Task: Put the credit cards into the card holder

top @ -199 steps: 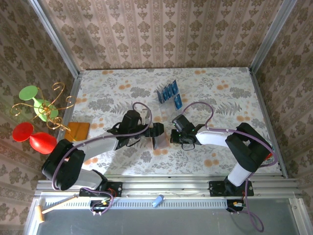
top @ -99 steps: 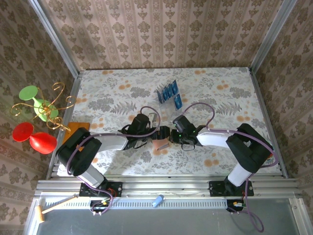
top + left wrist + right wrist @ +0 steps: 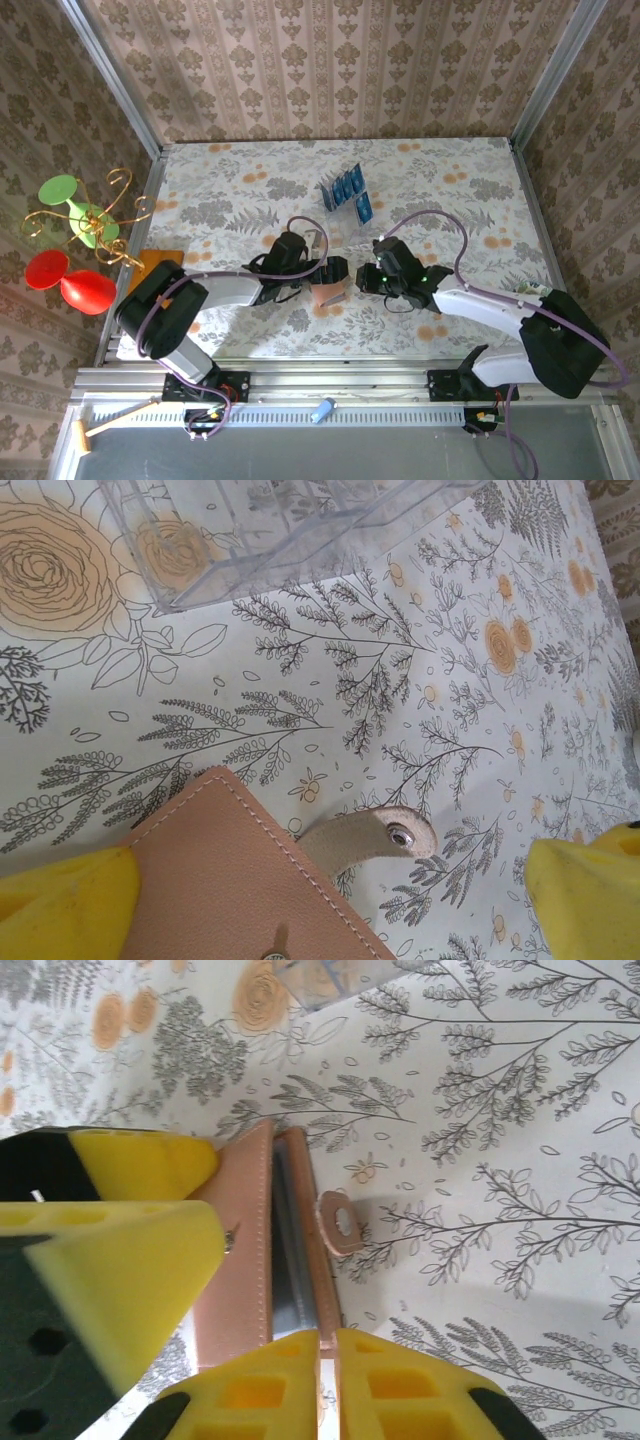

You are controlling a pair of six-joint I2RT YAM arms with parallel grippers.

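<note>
By the left gripper (image 3: 325,890) sits the card holder (image 3: 230,880).

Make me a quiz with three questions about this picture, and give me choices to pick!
1. Where is the wallet?
A on the gold stand
B on the table, between the left gripper and the right gripper
C on the floor

2. What colour are the cards standing farther back?
A red
B green
C blue

3. How is the left gripper?
A wide open
B squeezed shut
C holding a card

Answers:
1 B, the top view shows it on the flowery cloth with a gripper on each side.
2 C, they are all blue.
3 A, its yellow fingers stand far apart, one on each side of the wallet.
</note>
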